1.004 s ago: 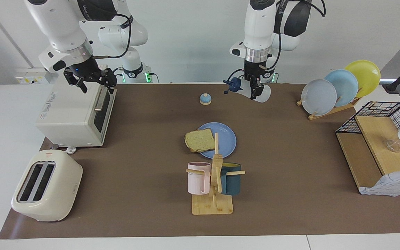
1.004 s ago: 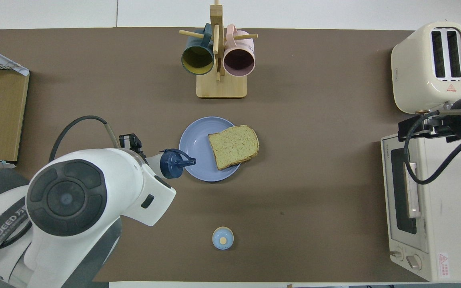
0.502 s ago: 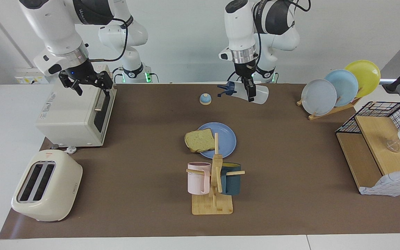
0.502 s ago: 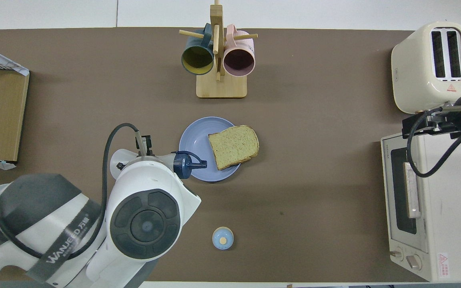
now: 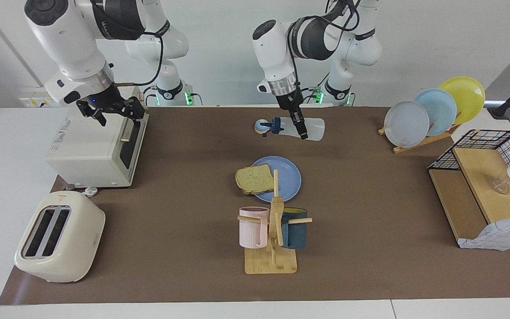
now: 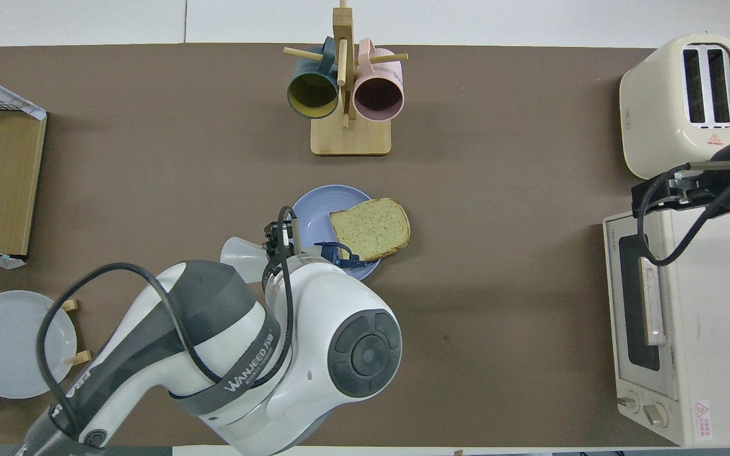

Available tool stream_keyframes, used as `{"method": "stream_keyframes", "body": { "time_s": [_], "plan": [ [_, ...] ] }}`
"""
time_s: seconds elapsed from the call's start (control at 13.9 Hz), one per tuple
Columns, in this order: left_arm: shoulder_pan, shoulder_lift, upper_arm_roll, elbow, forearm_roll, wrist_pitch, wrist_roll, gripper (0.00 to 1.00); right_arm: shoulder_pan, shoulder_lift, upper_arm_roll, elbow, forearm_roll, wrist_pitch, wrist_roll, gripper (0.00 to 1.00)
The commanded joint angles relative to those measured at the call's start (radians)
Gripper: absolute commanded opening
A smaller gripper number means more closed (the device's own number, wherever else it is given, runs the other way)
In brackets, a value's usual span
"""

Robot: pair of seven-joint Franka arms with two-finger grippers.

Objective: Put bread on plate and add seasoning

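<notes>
1. The bread (image 5: 254,178) lies partly on the plate (image 5: 287,177), at the rim toward the right arm's end of the bench (image 5: 184,212), one edge hanging over onto the mat.
2. The left tool (image 5: 299,127) is clamped on the seasoning (image 5: 297,128), held up in the air and tipped flat on its side, its dark cap (image 5: 274,125) pointing toward the right arm's end.
3. From overhead, the cap (image 6: 338,254) shows over the plate (image 6: 314,212) edge nearest the robots, just beside the bread (image 6: 370,228).
4. The bell (image 5: 260,126) sits nearer the robots than the plate.
5. The right tool (image 5: 112,109) hangs over the oven (image 5: 91,148), fingers spread apart, holding nothing.
6. The mug rack (image 5: 272,235) stands farther from the robots than the plate.
</notes>
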Motion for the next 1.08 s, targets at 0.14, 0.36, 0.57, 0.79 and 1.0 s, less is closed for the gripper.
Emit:
{"method": "stream_keyframes", "body": {
  "time_s": [0.14, 0.36, 0.57, 0.79, 1.0],
  "plan": [
    [-0.080, 0.111, 0.008, 0.102, 0.132, -0.151, -0.037, 0.00, -0.005, -0.030, 0.001, -0.019, -0.004, -0.016, -0.028, 1.00],
    [-0.092, 0.128, 0.006, 0.102, 0.196, -0.199, -0.052, 0.00, -0.007, -0.030, -0.002, -0.022, -0.004, -0.012, -0.029, 1.00],
    [-0.135, 0.207, 0.008, 0.117, 0.259, -0.244, -0.095, 0.00, -0.028, -0.024, -0.002, -0.018, -0.002, 0.027, -0.028, 1.00],
    [-0.167, 0.282, 0.008, 0.181, 0.336, -0.341, -0.106, 0.00, -0.028, -0.024, -0.009, -0.013, 0.001, 0.025, -0.028, 1.00],
    [-0.190, 0.326, 0.009, 0.195, 0.385, -0.409, -0.108, 0.00, -0.026, -0.032, -0.008, -0.018, 0.004, 0.000, -0.028, 1.00]
  ]
}}
